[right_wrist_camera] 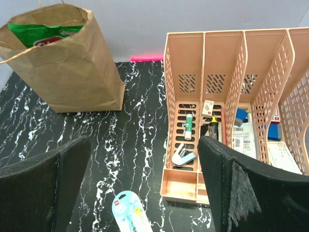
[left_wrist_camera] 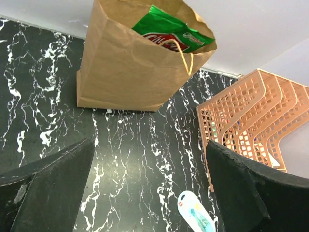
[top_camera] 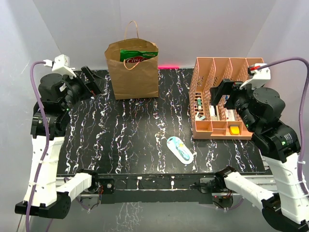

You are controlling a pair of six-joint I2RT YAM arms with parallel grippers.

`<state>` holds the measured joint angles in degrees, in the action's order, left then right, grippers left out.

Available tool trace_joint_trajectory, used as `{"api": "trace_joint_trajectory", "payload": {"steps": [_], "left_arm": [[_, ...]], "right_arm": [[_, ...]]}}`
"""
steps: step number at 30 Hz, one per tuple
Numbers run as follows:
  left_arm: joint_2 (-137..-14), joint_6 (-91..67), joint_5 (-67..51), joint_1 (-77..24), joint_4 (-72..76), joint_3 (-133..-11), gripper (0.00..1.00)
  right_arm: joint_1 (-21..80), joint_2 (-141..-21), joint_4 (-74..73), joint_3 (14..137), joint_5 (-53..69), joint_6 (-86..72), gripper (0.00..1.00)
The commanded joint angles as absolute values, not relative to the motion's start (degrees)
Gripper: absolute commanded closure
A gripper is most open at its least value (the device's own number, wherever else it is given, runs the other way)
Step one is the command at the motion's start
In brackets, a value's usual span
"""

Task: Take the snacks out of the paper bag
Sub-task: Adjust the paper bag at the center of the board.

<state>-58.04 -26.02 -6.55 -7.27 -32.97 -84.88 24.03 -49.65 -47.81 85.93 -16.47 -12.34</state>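
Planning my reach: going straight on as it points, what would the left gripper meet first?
Probably the paper bag, low on its near wall; depth is unclear, and the left gripper might touch the table first.

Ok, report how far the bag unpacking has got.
Done: nothing; no snack is out. The green chip bag pokes from the mouth of the upright paper bag. In hand: nothing; left claw and right claw both hang open, empty, away from it. Left: every snack.

left claw [top_camera: 92, 79]: jaws wide, empty | right claw [top_camera: 218, 96]: jaws wide, empty | both hover well apart
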Motion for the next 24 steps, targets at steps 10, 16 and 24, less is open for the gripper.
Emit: {"api": "trace_joint_trajectory", "payload": {"steps": [10, 16, 24], "left_arm": [[-61.34, -28.20, -6.66, -6.98, -42.50, -85.65, 0.02], [-65.35, -26.46, -7.08, -6.95, -42.12, -88.48, 0.01], [-71.97, -28.79, -6.07, -6.94, -37.66, -93.73, 0.02]], "right_arm": [[25.57, -51.25, -39.87, 75.82, -12.02, -14.06, 0.02], [25.58, -51.92, -39.74, 75.50, -11.58, -15.78, 0.02], [25.57, -49.76, -39.20, 74.41, -9.09, -17.01, 0.02]]}}
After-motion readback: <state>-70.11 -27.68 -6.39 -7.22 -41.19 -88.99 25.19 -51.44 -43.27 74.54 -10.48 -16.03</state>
